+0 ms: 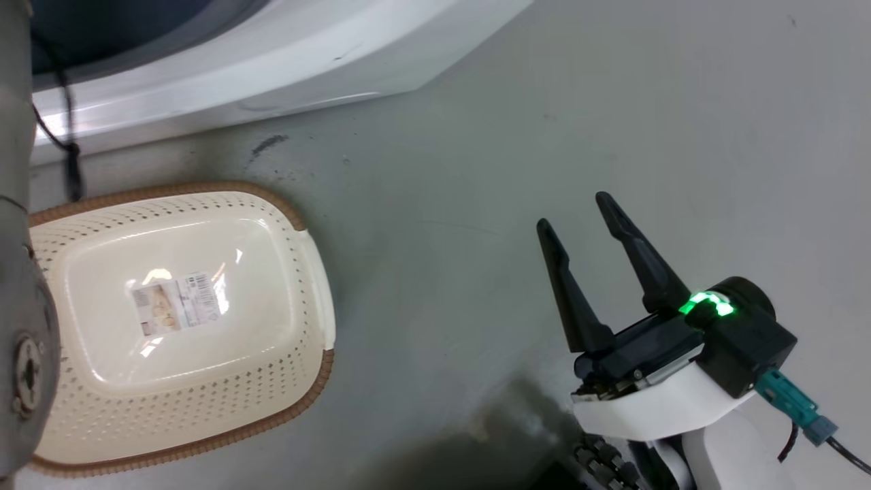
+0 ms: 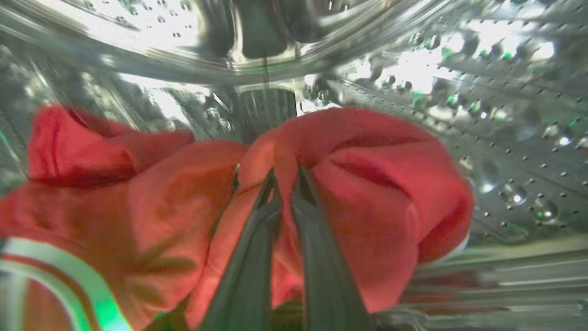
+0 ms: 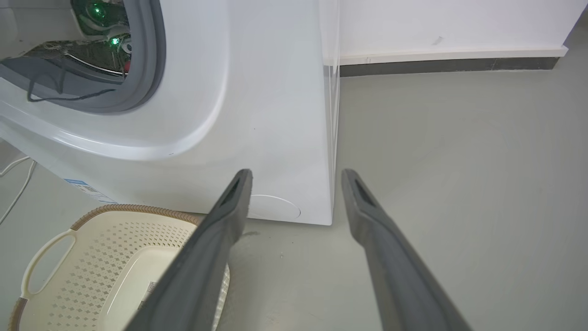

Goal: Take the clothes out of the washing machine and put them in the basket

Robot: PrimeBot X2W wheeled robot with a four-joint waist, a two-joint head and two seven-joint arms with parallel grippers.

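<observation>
Grey floor (image 1: 476, 170) all round, with a white wall behind in the right wrist view. On left gripper (image 2: 285, 177) the two fingers sit almost together, pinching a fold of the clothes (image 2: 367, 193) between the tips; red fabric shows in the narrow gap. This gripper is inside the drum (image 2: 505, 115) of the washing machine (image 1: 272, 61). The clothes bunch around the fingers from 9 o'clock to 3 o'clock of the left wrist view, lying on the perforated steel. A pale stripe (image 2: 87, 280) shows at 8 o'clock. The picture is blurred, so I can't split one garment from the other.

The right gripper (image 1: 575, 214) is at 4 o'clock in the head view, fingers spread wide with nothing between them, over bare floor.

The basket (image 1: 272, 381) is at 8 o'clock in the head view, upright on the floor and well apart from the right gripper. A paper label (image 1: 175, 303) lies on its bottom. The washing machine front is at 11 o'clock, just beyond the basket's brown rim.

In the right wrist view the grey rubber porthole rim (image 3: 151, 69) is at 10 o'clock and the basket at 7 o'clock, near the machine's front.
</observation>
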